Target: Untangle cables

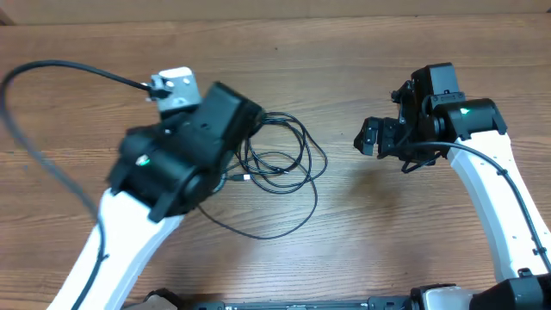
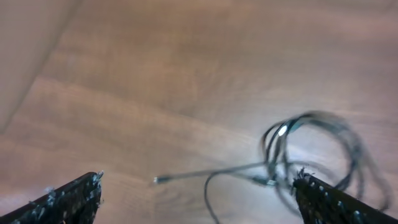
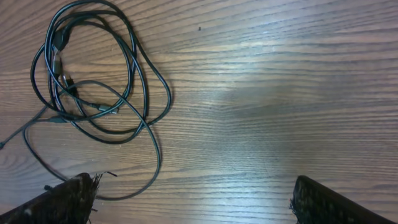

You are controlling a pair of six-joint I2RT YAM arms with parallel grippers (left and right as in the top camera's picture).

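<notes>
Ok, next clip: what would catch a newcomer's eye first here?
The knot of thin black cables in the middle of the wooden table, loops overlapping, one strand trailing toward the near edge. The bulky left arm looms over the tangle's left side, with the left pincer open and empty; the right pincer hangs open off to the right, touching nothing.

Cables (image 1: 280, 159) lie on table (image 1: 362, 250), left of right claw (image 1: 369, 138)
</notes>
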